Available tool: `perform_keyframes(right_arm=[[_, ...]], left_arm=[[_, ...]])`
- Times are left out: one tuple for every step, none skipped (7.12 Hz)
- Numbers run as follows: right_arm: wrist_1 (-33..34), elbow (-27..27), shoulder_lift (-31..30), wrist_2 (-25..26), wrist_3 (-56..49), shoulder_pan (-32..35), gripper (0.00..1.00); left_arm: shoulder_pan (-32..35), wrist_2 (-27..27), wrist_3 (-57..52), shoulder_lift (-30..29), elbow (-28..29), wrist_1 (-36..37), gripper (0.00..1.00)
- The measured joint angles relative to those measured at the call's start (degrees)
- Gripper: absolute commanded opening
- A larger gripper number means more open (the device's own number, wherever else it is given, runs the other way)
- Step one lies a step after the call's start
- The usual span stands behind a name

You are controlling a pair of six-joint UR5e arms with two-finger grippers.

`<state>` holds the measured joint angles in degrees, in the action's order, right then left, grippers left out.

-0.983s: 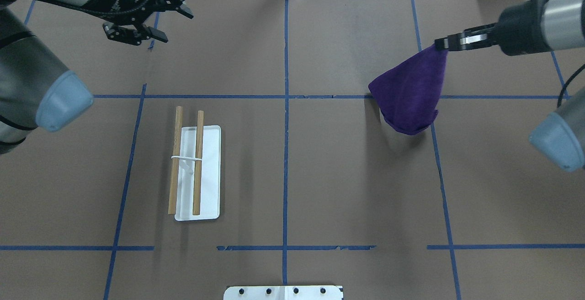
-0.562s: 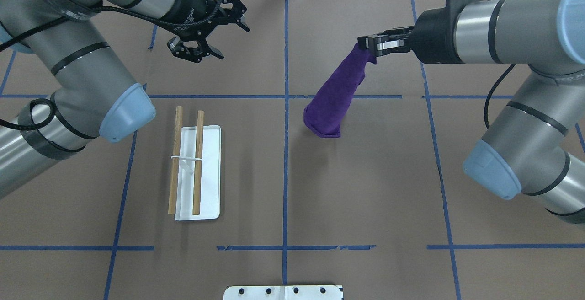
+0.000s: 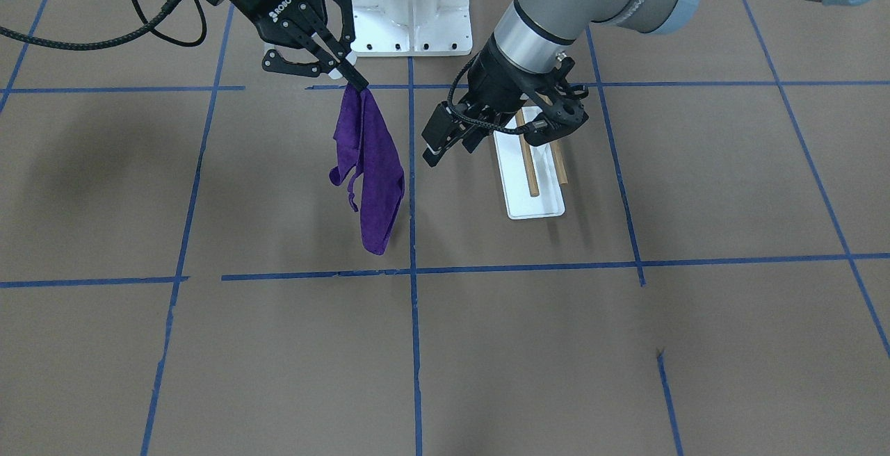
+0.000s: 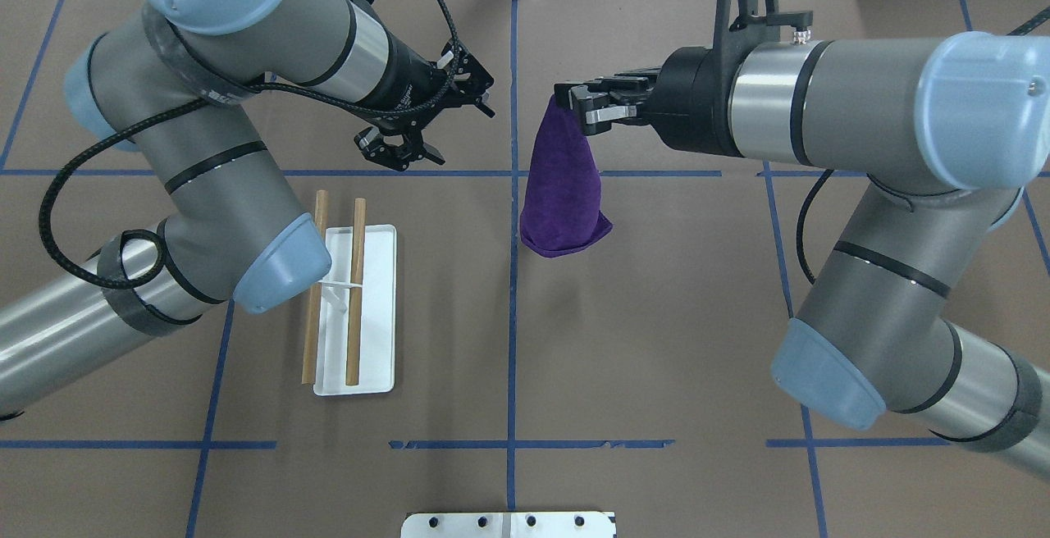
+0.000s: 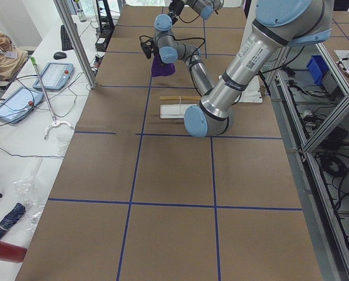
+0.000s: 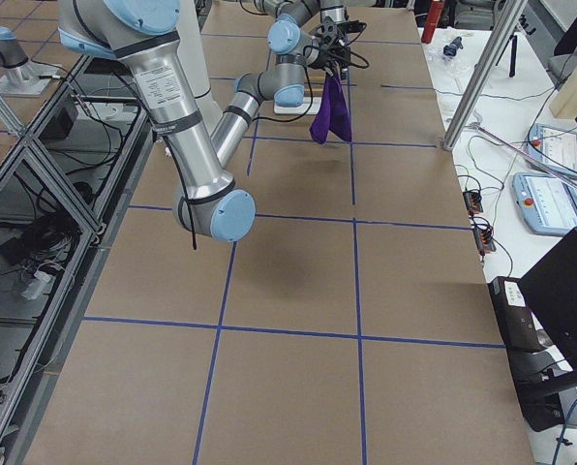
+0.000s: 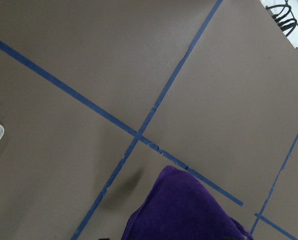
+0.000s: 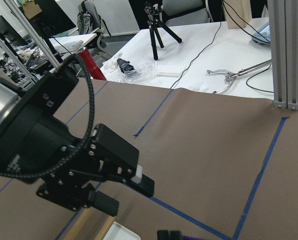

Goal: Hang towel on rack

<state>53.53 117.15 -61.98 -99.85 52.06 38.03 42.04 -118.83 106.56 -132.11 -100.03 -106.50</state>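
Observation:
The purple towel (image 4: 563, 193) hangs limp from one pinched corner, just right of the table's centre tape line; it also shows in the front view (image 3: 368, 164) and the left wrist view (image 7: 184, 212). My right gripper (image 4: 574, 103) is shut on that top corner. My left gripper (image 4: 449, 129) is open and empty, a short way left of the towel, not touching it; it also shows open in the right wrist view (image 8: 129, 195). The rack (image 4: 377, 308), a white base with two wooden dowels (image 4: 355, 292), stands at the left, partly under my left arm's elbow.
A large white bolted pedestal (image 3: 410, 4) stands at the robot's side of the table, its edge in the overhead view (image 4: 509, 524). Blue tape lines (image 4: 513, 316) cross the brown table cover. My left elbow (image 4: 279, 267) overhangs the rack's left dowel.
My right gripper has carried the towel from the table's right side leftward to the centre line. My left arm has swung right toward it, its gripper still open.

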Motion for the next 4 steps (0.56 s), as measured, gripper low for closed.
perform_keyframes(right_arm=[[-0.01, 0.03, 0.37, 0.51, -0.70, -0.84, 0.00], [-0.01, 0.06, 0.63, 0.61, -2.48, -1.61, 0.00], [0.01, 0.08, 0.87, 0.49, -5.41, -2.48, 0.00], [0.07, 0.09, 1.13, 0.24, -8.40, -3.15, 0.00]], left_arm=[[-0.68, 0.18, 0.42, -0.67, 0.11, -0.02, 0.82], [-0.99, 0.21, 0.59, -0.98, 0.15, -0.02, 0.82], [-1.11, 0.22, 0.64, -1.05, 0.18, -0.02, 0.82], [-1.14, 0.23, 0.60, -1.05, 0.32, -0.05, 0.82]])
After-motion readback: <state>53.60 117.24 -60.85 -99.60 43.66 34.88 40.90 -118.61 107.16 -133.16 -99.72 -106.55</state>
